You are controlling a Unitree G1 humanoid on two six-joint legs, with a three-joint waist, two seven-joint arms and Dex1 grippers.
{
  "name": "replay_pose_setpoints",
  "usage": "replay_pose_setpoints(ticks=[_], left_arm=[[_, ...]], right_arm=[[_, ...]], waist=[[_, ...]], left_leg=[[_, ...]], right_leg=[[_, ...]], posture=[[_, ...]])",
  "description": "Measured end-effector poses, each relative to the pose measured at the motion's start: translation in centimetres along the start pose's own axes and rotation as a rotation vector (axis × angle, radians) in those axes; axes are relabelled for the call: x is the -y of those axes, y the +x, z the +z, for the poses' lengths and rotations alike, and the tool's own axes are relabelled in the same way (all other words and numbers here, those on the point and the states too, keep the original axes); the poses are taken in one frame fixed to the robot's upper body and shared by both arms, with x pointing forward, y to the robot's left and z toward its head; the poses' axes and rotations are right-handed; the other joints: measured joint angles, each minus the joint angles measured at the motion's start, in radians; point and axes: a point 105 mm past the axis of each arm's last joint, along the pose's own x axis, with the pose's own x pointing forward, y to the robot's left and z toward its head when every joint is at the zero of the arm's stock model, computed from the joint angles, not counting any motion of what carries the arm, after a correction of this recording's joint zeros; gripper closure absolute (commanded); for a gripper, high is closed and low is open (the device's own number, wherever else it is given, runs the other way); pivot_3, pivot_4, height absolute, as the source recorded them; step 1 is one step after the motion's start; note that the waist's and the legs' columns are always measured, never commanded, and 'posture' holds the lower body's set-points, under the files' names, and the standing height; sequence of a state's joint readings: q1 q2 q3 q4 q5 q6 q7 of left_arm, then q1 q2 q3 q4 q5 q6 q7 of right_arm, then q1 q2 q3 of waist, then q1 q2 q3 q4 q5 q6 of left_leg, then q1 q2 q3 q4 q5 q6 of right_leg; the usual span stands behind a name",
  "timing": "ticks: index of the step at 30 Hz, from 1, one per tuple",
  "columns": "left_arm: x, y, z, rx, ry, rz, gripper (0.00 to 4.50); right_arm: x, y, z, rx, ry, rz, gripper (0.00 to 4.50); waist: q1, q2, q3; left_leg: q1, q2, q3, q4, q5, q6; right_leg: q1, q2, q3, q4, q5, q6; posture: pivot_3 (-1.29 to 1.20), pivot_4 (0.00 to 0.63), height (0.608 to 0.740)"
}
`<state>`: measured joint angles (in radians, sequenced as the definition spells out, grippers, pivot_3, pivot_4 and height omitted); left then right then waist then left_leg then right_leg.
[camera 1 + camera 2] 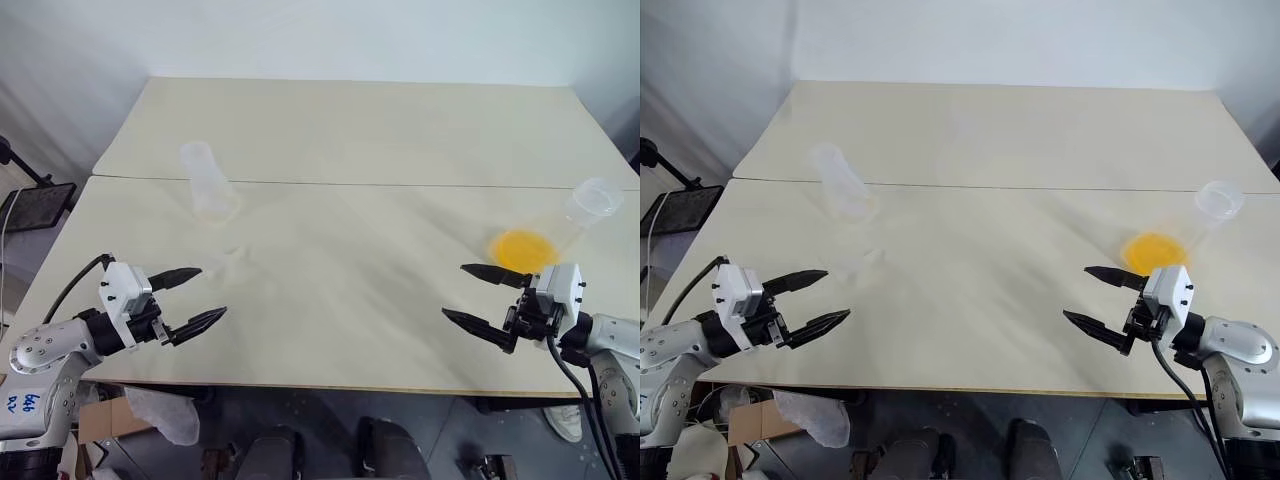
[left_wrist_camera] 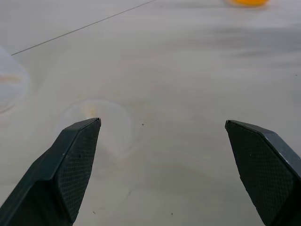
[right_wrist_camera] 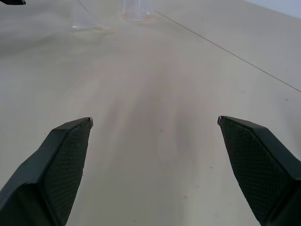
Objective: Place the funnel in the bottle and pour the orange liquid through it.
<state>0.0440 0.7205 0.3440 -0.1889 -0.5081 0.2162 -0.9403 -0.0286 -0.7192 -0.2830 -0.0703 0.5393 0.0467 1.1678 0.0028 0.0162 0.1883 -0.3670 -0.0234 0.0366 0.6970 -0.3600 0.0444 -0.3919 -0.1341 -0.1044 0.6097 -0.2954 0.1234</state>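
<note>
The bottle (image 1: 207, 182), clear with a tall straight neck, stands at the left of the table near the seam. The funnel (image 1: 232, 254) is a faint clear shape on the table just in front of it; the left wrist view has it (image 2: 96, 123) close ahead of the left fingers. The orange liquid (image 1: 523, 248) pools in the base of a clear lipped flask (image 1: 596, 199) at the right. My left gripper (image 1: 212, 292) is open and empty, short of the funnel. Open and empty as well, my right gripper (image 1: 453, 290) hovers in front of the flask.
Two pale tables (image 1: 350, 130) meet at a seam running across the middle. A black stand (image 1: 35, 205) sits off the left edge. A cardboard box and plastic bag (image 1: 150, 412) lie on the floor under the front edge.
</note>
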Motion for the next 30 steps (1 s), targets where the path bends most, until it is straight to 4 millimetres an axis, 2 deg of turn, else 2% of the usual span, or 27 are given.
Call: replay_pose_setpoints(ticks=[13,17,20,25,28,30], left_arm=[[-0.9,-0.5,0.7,0.034,0.021,0.080,0.00],[-1.8,-1.4,0.6,0.071,-0.009,0.199,0.00],[-2.4,-3.6,-0.6,0.092,-0.060,0.357,0.00],[-2.1,-9.1,-5.2,0.063,-0.199,0.679,0.00],[-2.4,-11.0,-5.8,0.060,-0.214,0.782,0.00],[-2.5,-11.3,-5.5,0.077,-0.214,0.799,0.00]], right_arm=[[-0.1,0.2,-0.1,0.014,0.011,-0.005,0.02],[-0.4,1.8,0.1,0.078,0.053,-0.007,0.02],[-0.5,3.9,1.3,0.156,0.074,-0.009,0.02],[-0.8,7.3,3.9,0.239,0.087,0.018,0.02],[-1.0,8.2,4.4,0.257,0.079,0.026,0.02],[-1.0,8.4,4.6,0.258,0.070,0.028,0.02]], waist=[[0.000,0.000,0.000],[-0.003,0.000,0.000],[-0.011,0.000,0.000],[-0.004,-0.001,0.000],[0.021,-0.003,0.000],[0.027,-0.003,0.000]], left_leg=[[0.000,0.000,0.000,0.000,0.000,0.000],[0.000,0.000,0.000,0.000,0.000,0.000],[0.001,0.001,0.000,-0.002,0.000,-0.001],[0.000,0.001,0.000,-0.002,-0.001,-0.001],[-0.001,0.000,-0.002,0.001,-0.002,0.000],[-0.001,-0.001,-0.002,0.001,-0.002,0.000]], right_leg=[[0.000,0.000,0.000,0.000,0.000,0.000],[0.000,0.000,0.000,0.000,0.000,0.000],[-0.001,0.001,0.000,0.001,0.000,0.000],[-0.001,0.001,-0.001,0.000,0.000,0.000],[0.000,-0.001,-0.002,-0.004,0.000,-0.001],[0.000,-0.003,-0.001,-0.005,0.000,-0.001]], posture=[[0.00,0.150,0.740],[0.00,0.150,0.740],[0.00,0.150,0.740],[0.00,0.150,0.740],[0.00,0.150,0.740],[0.00,0.150,0.740]])
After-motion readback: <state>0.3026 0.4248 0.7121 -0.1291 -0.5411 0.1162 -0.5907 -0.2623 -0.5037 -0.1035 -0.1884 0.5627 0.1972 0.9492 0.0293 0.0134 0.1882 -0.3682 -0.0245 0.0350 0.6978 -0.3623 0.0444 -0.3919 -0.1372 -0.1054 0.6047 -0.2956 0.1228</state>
